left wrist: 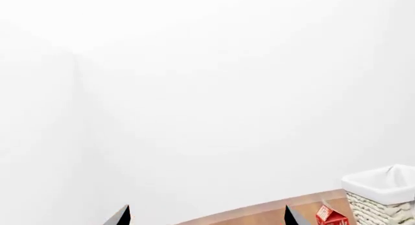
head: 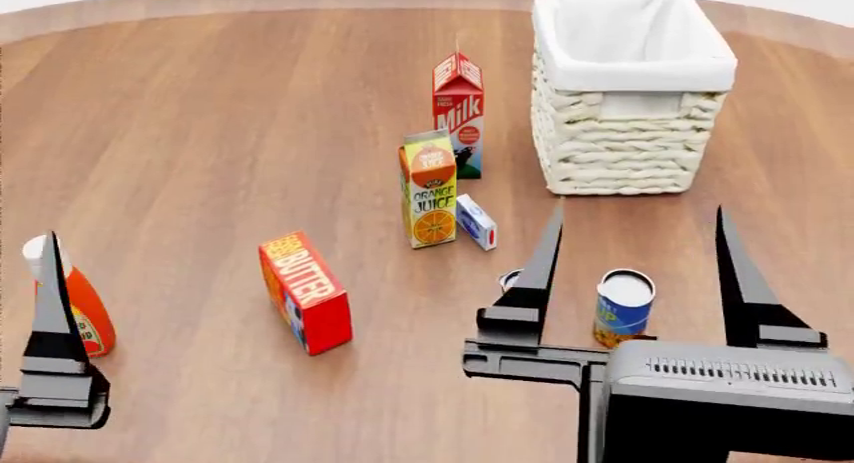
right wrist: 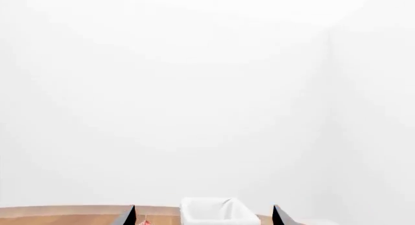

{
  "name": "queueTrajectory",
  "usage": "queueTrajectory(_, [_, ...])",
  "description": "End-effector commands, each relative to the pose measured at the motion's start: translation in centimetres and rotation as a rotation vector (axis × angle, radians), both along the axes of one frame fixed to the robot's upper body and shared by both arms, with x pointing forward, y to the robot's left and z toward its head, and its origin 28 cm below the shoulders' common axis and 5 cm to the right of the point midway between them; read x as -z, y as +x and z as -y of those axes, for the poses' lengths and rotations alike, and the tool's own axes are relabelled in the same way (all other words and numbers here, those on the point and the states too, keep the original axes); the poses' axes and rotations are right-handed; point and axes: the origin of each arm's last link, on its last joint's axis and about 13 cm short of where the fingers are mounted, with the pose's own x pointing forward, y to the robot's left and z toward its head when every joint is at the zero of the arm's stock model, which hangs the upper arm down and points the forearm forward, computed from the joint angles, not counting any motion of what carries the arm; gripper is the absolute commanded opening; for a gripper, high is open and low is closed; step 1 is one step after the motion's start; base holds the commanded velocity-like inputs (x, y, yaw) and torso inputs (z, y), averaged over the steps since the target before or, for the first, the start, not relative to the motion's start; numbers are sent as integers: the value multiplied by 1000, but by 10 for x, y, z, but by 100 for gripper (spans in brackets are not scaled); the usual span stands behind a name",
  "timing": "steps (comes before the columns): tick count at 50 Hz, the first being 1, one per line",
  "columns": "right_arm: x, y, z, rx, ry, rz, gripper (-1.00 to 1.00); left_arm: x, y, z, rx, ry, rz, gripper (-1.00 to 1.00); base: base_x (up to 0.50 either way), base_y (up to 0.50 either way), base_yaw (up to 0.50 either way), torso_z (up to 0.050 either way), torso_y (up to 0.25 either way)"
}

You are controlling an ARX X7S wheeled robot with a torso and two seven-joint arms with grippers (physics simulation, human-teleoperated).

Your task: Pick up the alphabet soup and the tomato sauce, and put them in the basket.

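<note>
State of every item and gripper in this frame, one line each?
alphabet soup: upright, beyond the open right gripper fingers, not visibly gripped
basket: upright, no cans visible inside
milk carton: upright
orange juice carton: upright
butter box: on its side
ketchup bottle: tilted
left gripper: open, both fingers seen

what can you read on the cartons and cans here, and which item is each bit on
"Milk" on the red and white milk carton
"ORANGE JUICE" on the orange juice carton
"BUTTER" on the red butter box
Small print above "Milk" and above "ORANGE JUICE": too small to read
Small white and blue box, the alphabet soup can and the ketchup bottle: labels too blurred to read
</note>
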Motion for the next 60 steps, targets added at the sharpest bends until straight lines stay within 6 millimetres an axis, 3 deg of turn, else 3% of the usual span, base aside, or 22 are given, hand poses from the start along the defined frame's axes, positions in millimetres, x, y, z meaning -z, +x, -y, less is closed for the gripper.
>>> queueTrajectory(1, [-10,-4,1,30,-14,66,100,-17,-10,-3,-1,18,73,100,0,0,0,50,39])
queueTrajectory(3, [-19,-5,1,49,-20,66,100,-18,-10,-3,0,17,76,100,0,0,0,50,35])
queueTrajectory(7, [-14,-6,1,40,-25,74,100,-18,-11,-2,5,12,80,100,0,0,0,50,36])
queueTrajectory(9, [-22,-8,1,46,-39,94,100,-18,-10,-2,7,14,79,100,0,0,0,50,36])
queueTrajectory(10, [-13,-8,1,37,-38,104,100,-18,-10,-2,8,14,79,100,0,0,0,50,33])
queueTrajectory(13, [-23,-10,0,30,-41,106,100,-20,-11,-1,9,14,82,100,0,0,0,50,36])
queueTrajectory(34, [-4,-12,-4,-41,-15,104,100,-15,-12,-1,19,-32,86,100,0,0,0,50,36])
queueTrajectory(54, [-1,-13,-5,-54,-24,92,100,-10,-16,1,53,-33,82,100,0,-179,0,0,0])
queueTrajectory(55, [-9,-12,-4,-54,-22,90,100,-10,-16,1,54,-33,83,100,0,-227,0,0,0])
queueTrajectory(60, [0,-12,-4,-53,-23,88,100,-9,-15,2,53,-29,82,100,0,-222,0,0,0])
